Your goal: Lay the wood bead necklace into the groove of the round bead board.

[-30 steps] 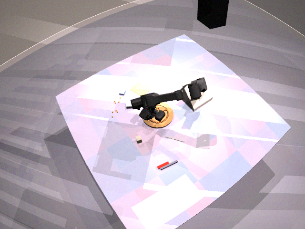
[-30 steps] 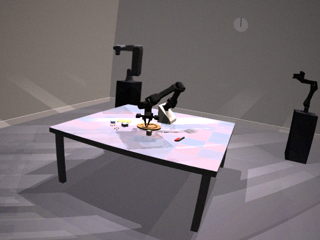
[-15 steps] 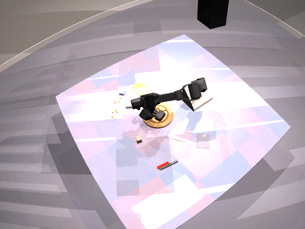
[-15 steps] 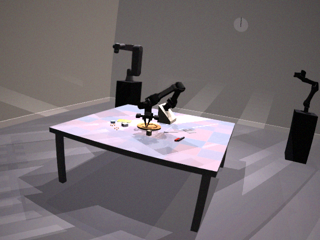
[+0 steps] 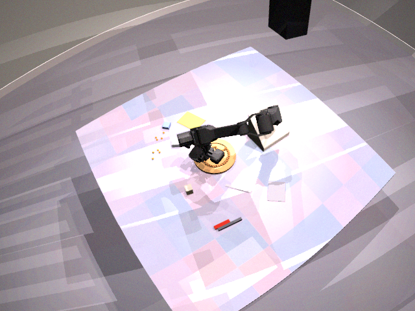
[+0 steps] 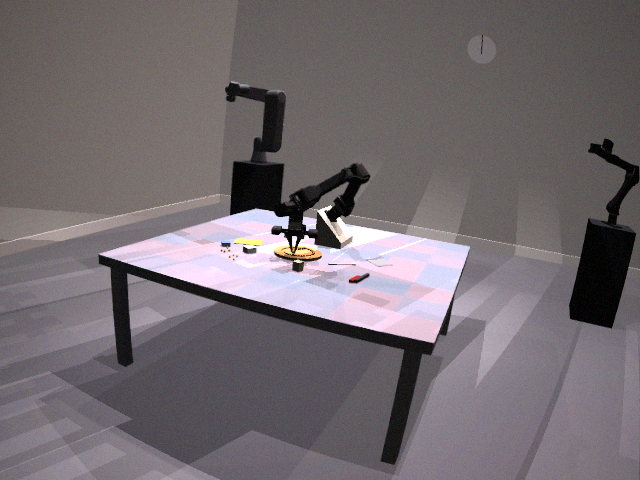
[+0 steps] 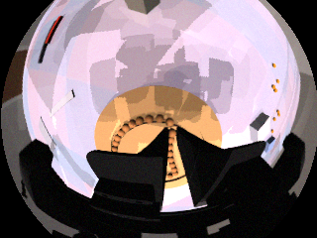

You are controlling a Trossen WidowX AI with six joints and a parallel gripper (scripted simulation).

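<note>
The round wooden bead board [image 5: 231,163] [image 6: 316,256] [image 7: 198,106] lies flat on the table. The necklace of brown wood beads [image 7: 149,119] lies on it. In the wrist view its left part curves in an arc, while its right part runs in a nearly straight line inward past the fingertips. A dark curved groove line shows beside the lower end of that line. My gripper [image 6: 294,252] [image 7: 172,131] points down at the board, its fingertips close together on the necklace at the bend. The fingers hide part of the necklace and board.
A pale cube [image 5: 189,189] [image 6: 297,266] stands near the board. Red and dark bars [image 5: 222,224] [image 7: 53,30], a thin stick [image 5: 238,188], loose orange beads [image 5: 158,149], a blue block [image 5: 166,125] and a yellow sheet [image 5: 190,120] lie around. The arm's wedge base [image 5: 276,138] stands behind.
</note>
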